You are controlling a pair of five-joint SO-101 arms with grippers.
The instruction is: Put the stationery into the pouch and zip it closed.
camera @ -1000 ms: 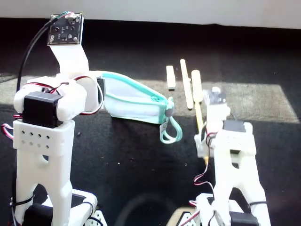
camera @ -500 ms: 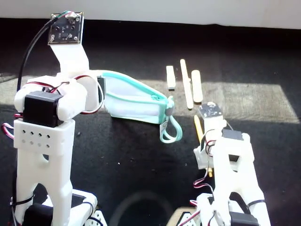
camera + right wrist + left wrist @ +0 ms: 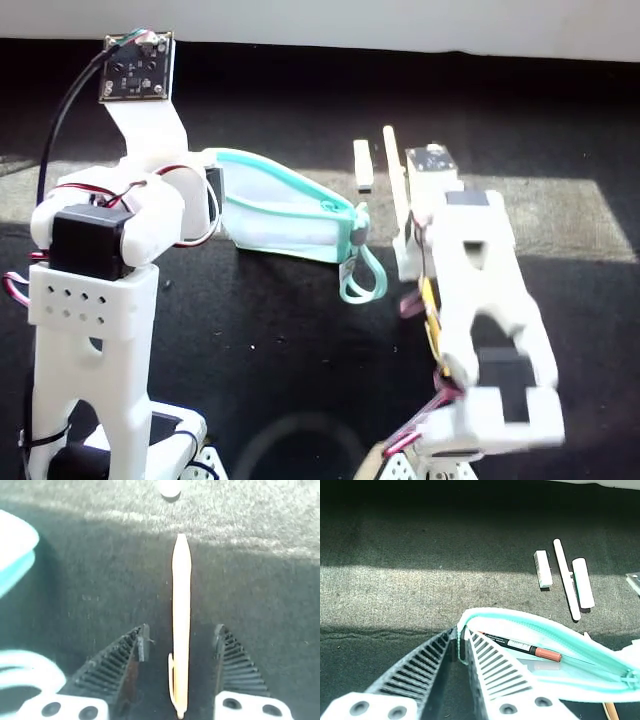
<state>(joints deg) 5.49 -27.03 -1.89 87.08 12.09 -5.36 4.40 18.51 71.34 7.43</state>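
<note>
Pouch point(image 3: 290, 215) lay left of centre in the high view on the dark worktop point(image 3: 250, 340), white with a teal zip that was undone, its mouth gaping. A teal loop point(image 3: 362, 280) hung off its right end, toward the middle of the frame.

My left gripper point(image 3: 460, 632) was clamped shut on the rim of the pouch at its left end; the left wrist view showed the teal edge pinched between the two ribbed fingers. Inside the open mouth lay a red-capped pen point(image 3: 520, 646), slanted along the pouch.

Three pieces sat loose on the worktop, upper centre of the high view, just beyond the pouch:
- white block point(image 3: 363, 165), nearest the pouch;
- long white stick point(image 3: 396, 175), beside the block;
- wide white piece point(image 3: 583, 582), touching or just beside the stick on its far side. I could not tell which.

My right gripper point(image 3: 180, 630) was open, with fingers spread either side of a yellow pen point(image 3: 181, 580) that lay lengthwise in the gap. Neither finger touched it. In the high view the pen showed as a yellow sliver under my right arm, right of centre, near the loop. I could not tell whether the fingertips rested on the worktop.
</note>
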